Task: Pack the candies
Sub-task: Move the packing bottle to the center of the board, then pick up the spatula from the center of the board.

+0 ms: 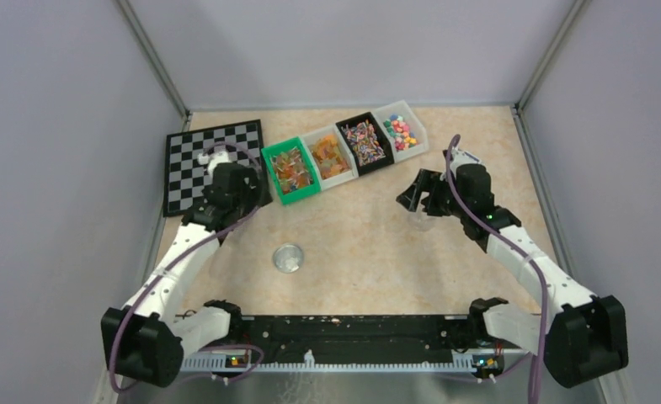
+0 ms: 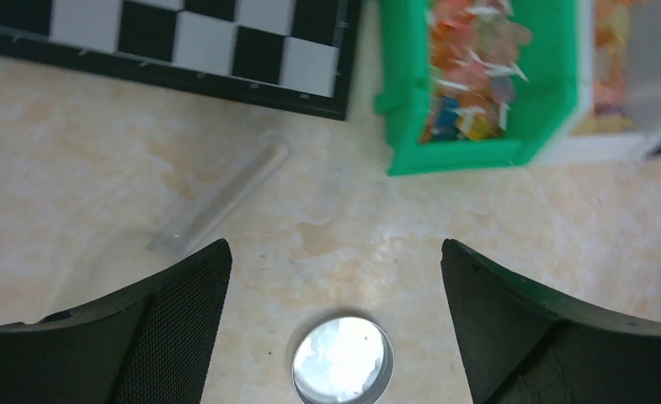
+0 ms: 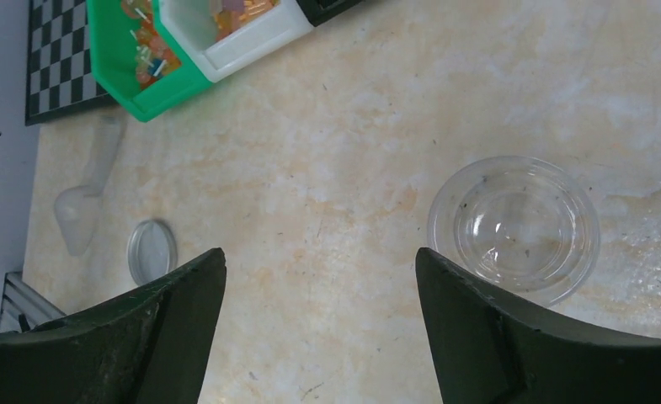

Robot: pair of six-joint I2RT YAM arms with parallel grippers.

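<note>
The candies lie in four bins at the back: a green bin (image 1: 291, 172), a white bin (image 1: 330, 157), a black bin (image 1: 365, 141) and a clear bin (image 1: 401, 130). A clear empty cup (image 1: 422, 221) stands just below my right gripper (image 1: 423, 200), which is open and empty; in the right wrist view the cup (image 3: 514, 227) lies right of the gripper (image 3: 320, 257). My left gripper (image 1: 241, 195) is open and empty beside the green bin. In its wrist view the gripper (image 2: 335, 252) hangs over bare table between a clear scoop (image 2: 226, 194) and a round lid (image 2: 342, 360).
A black-and-white chessboard (image 1: 213, 160) lies at the back left, next to the green bin (image 2: 402, 93). The lid (image 1: 289, 257) sits on the table's front left part. The scoop (image 3: 87, 198) and lid (image 3: 151, 250) show far left in the right wrist view. Grey walls enclose the table.
</note>
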